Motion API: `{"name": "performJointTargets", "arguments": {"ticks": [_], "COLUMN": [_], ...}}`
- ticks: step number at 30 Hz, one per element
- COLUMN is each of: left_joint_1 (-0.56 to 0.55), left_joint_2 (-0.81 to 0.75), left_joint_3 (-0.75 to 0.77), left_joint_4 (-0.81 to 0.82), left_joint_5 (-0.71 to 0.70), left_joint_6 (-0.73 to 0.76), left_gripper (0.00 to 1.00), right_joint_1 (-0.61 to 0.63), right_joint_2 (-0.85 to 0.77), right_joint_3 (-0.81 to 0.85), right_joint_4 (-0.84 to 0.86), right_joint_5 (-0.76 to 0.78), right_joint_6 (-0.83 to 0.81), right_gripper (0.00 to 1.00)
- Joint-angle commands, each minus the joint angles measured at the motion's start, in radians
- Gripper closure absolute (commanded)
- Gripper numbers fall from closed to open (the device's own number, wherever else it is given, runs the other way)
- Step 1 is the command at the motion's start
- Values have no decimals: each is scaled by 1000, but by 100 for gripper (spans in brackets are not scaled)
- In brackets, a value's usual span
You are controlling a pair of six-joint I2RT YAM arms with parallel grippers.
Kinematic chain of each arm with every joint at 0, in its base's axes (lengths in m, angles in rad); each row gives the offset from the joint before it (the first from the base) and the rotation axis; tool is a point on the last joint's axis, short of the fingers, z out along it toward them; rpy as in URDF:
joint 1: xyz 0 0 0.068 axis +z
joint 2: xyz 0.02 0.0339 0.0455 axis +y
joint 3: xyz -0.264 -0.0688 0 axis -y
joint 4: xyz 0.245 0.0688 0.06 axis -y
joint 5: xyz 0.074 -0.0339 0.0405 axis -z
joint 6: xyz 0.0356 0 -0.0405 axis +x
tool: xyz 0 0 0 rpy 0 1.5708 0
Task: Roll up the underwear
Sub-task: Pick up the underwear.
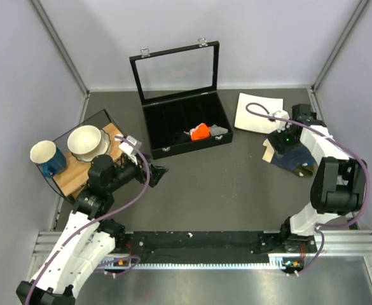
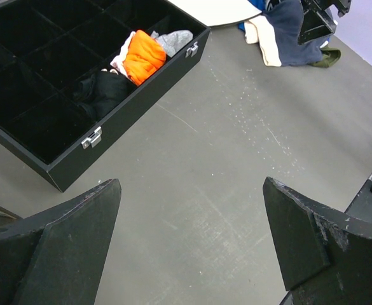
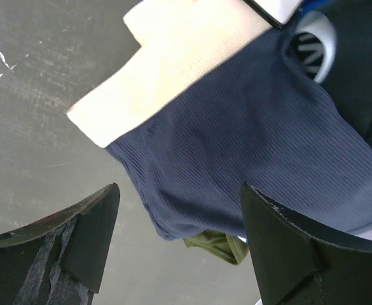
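Note:
The underwear (image 1: 292, 156), navy blue with a pale beige waistband (image 3: 166, 70), lies crumpled on the grey table at the far right; it also shows at the top of the left wrist view (image 2: 287, 32). My right gripper (image 3: 179, 190) hovers right over it. The jaws are open and straddle the lower edge of the navy fabric (image 3: 249, 146) without pinching it. An olive-green cloth (image 3: 220, 244) peeks out from under that edge. My left gripper (image 2: 191, 184) stands wide open above bare table at the left, near the box, with nothing between its fingers.
A black compartment box (image 1: 192, 147) with its lid raised stands at the back centre. It holds an orange cloth (image 1: 200, 131), a grey cloth (image 1: 219, 129) and dark pieces. A white sheet (image 1: 257, 111) lies behind the underwear. A wooden board with a bowl (image 1: 87, 141) and mug (image 1: 46, 155) sits at the left.

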Motion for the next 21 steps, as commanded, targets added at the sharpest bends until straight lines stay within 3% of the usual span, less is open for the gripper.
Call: {"name": "performJointTargets", "arguments": {"ticks": [1,4,14,17,18,21], "left_joint_1": [-2,-2,-2,-2,-2,-2], "left_joint_2": [11,20,78,89,92,97], "left_joint_3": [7,6,9,10,10,12], "left_joint_4": [11,10,5,2,2,1], "left_joint_5": [-10,-13,-16,-16,-15,-9], "left_joint_6": [20,23,34,37,37,38], "left_gripper": [1,1,1,1,1,1], "right_joint_1": [63,104,129,144,147,146], "right_joint_2": [24,76,207,215,210,169], "right_joint_3": [25,28,23,22,19,11], "right_joint_4": [41,54,80,78,77,65], "right_joint_5": [30,14,-20,-17,-23,-55], "right_joint_6": [-50,-39,-29,-22,-19,-10], "right_gripper": [23,25,45,62,78,97]}}
